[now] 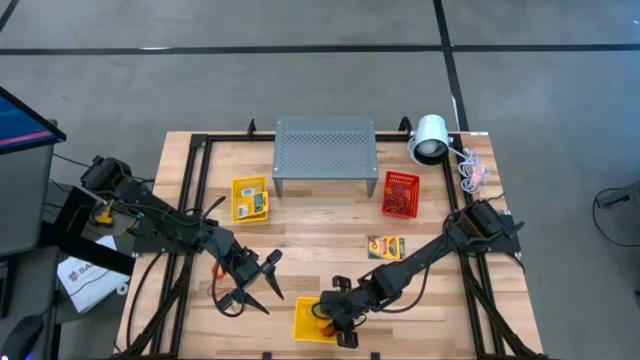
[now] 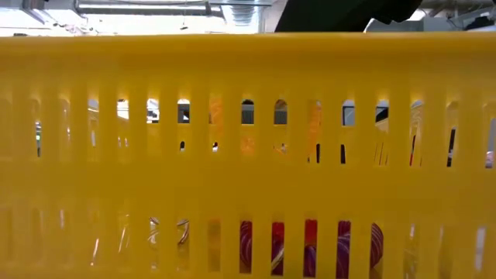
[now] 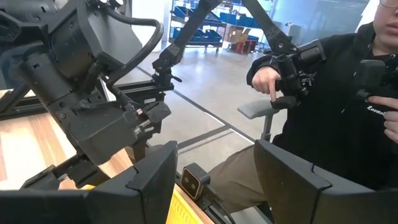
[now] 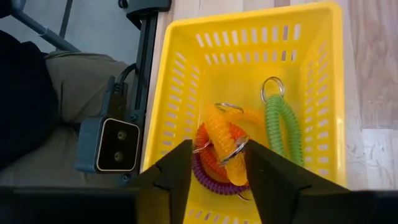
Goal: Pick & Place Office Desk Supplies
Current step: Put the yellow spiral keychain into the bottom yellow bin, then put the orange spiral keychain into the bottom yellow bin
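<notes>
A yellow slotted basket (image 1: 303, 322) stands at the table's near edge; its wall (image 2: 248, 116) fills the low view. In it lie coiled loops: orange (image 4: 224, 140), green (image 4: 283, 127), red (image 4: 202, 146) and purple (image 4: 208, 180). My right gripper (image 4: 219, 168) hangs over the basket, slanting down, its fingers apart on either side of the orange loop. My left gripper (image 1: 268, 282) waits open and level to the basket's left, holding nothing. A crayon box lies flat on the table at the right, and a small yellow basket with packets in it stands at the left. My right gripper has its fingers on either side of the orange loop's near end (image 4: 231, 163), coming slanting down from the table's far right. The loop lies on the other loops in the basket. I cannot tell whether either finger touches it.
A grey perforated stand (image 1: 325, 155) and a white lamp (image 1: 430, 138) stand at the far side, with a red basket (image 1: 400, 193) beside the stand. A seated person (image 3: 348, 112) is just beyond the near edge. Bare wood lies between the crayon box and the small yellow basket.
</notes>
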Tool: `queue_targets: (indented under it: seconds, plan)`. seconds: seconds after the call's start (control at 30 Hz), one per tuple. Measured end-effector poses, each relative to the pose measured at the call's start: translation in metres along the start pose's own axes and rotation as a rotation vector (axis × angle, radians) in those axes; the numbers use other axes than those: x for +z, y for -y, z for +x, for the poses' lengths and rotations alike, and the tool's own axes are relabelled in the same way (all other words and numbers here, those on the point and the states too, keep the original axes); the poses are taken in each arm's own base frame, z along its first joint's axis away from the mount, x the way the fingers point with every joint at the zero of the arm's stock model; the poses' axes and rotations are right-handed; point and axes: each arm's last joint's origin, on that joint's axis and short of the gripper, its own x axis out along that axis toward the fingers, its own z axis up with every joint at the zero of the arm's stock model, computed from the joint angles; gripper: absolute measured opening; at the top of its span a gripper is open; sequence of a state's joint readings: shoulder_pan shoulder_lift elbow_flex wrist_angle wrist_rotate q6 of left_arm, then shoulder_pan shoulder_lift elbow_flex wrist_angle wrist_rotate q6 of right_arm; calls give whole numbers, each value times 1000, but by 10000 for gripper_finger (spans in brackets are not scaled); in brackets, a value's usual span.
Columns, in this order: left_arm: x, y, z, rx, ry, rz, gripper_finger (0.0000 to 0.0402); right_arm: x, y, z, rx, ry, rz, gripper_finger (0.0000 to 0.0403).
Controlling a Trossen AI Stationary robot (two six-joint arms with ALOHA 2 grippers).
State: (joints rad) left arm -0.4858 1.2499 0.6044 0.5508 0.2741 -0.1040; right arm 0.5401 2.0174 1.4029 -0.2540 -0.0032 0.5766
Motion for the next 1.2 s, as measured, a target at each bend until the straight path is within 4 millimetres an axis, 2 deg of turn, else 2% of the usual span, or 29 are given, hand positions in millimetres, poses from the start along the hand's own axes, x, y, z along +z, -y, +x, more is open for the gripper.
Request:
queue_targets:
  seconds: [0.23,0.43,0.57,0.73,0.97,1.07,1.2]
  plan:
    - [-1,0,0,1,-14,-5,209,5,9,0,-16,5,11,181]
    - [-3,0,0,3,-31,-14,209,13,17,-4,-48,35,-46,193]
    - [-5,-3,-1,16,-53,-25,209,20,15,-21,-115,102,-139,192]
    - [0,-5,-6,28,-30,-23,209,31,-5,-62,-179,248,-282,188]
    - [18,2,-25,28,18,40,209,46,-49,-120,-69,567,-529,186]
    - [21,4,-35,84,-10,31,209,44,-62,-133,-51,629,-581,186]
    - [25,6,-48,161,-21,3,209,39,-73,-140,-37,664,-625,186]
